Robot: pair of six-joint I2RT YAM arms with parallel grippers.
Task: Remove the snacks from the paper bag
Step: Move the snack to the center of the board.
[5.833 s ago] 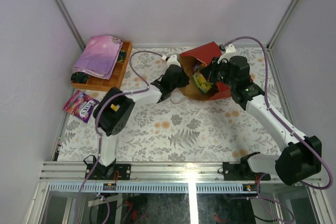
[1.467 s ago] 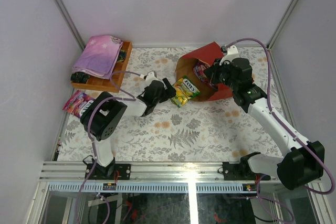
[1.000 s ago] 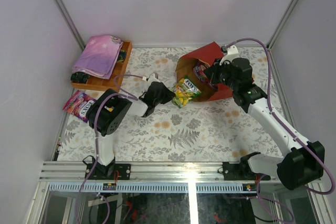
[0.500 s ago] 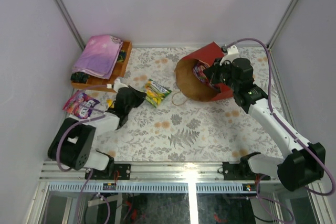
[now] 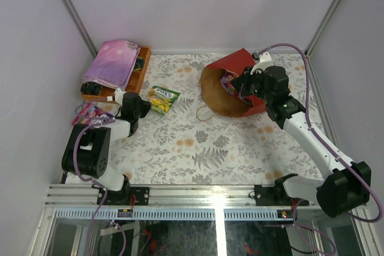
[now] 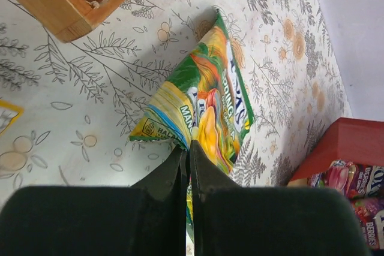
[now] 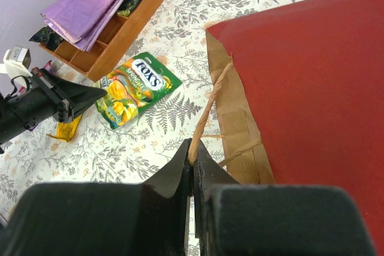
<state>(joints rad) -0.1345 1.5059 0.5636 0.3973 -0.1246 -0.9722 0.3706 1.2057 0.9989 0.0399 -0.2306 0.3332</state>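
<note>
Green packet (image 5: 163,99) just carried out, now lying left by tray (image 6: 72,1); left hand (image 6: 187,146) pressed together at its edge. Right hand (image 7: 192,145) pinching paper bag (image 7: 312,76) by handle (image 7: 211,95). More snacks (image 6: 354,178) waiting inside.

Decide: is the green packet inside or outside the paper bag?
Outside: the green packet is beside the wooden tray, apart from the paper bag.

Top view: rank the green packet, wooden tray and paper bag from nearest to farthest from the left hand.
1. green packet, right at the left hand.
2. wooden tray, just beyond it, far left.
3. paper bag, across the table, right side.
</note>
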